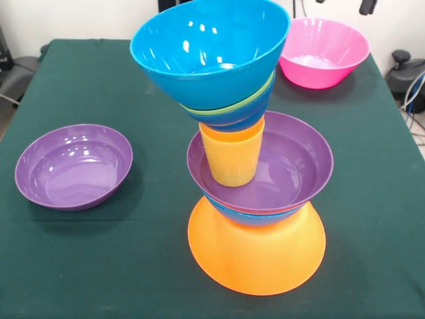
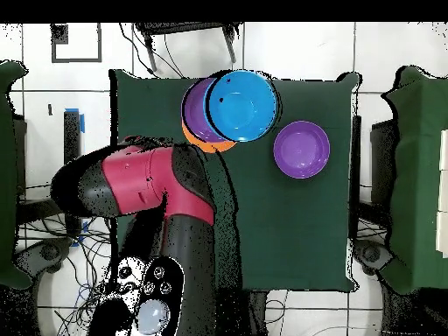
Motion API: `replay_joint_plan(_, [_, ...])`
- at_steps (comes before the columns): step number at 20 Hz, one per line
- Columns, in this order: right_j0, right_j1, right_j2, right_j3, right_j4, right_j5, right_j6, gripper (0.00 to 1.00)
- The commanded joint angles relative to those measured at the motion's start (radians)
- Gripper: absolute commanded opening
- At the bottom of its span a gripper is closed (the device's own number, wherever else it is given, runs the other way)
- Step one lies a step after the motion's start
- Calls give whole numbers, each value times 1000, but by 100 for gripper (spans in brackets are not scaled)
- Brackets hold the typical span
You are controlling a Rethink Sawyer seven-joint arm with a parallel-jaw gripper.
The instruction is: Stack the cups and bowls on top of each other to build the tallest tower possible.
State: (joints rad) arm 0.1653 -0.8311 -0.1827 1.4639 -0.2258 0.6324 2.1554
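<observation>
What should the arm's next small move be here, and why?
Probably reach for the loose purple bowl, or the pink bowl: both sit on the table apart from the tower. Care is needed, since the top blue bowl tilts noticeably above the yellow cup, so any added piece should go on gently. The gripper is open.
</observation>
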Motion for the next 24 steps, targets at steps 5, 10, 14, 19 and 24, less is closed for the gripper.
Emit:
replay_joint_plan(5, [-12, 32, 86, 66, -21, 86, -1, 100])
replay_joint_plan(10, [29, 81, 62, 90, -42, 1, 77, 100])
replay_joint_plan(14, [55, 125, 47, 94, -42, -63, 130, 100])
replay_joint_plan(19, [96, 180, 17, 100, -22, -129, 191, 100])
replay_joint_plan(24, [128, 206, -10, 124, 7, -176, 220, 100])
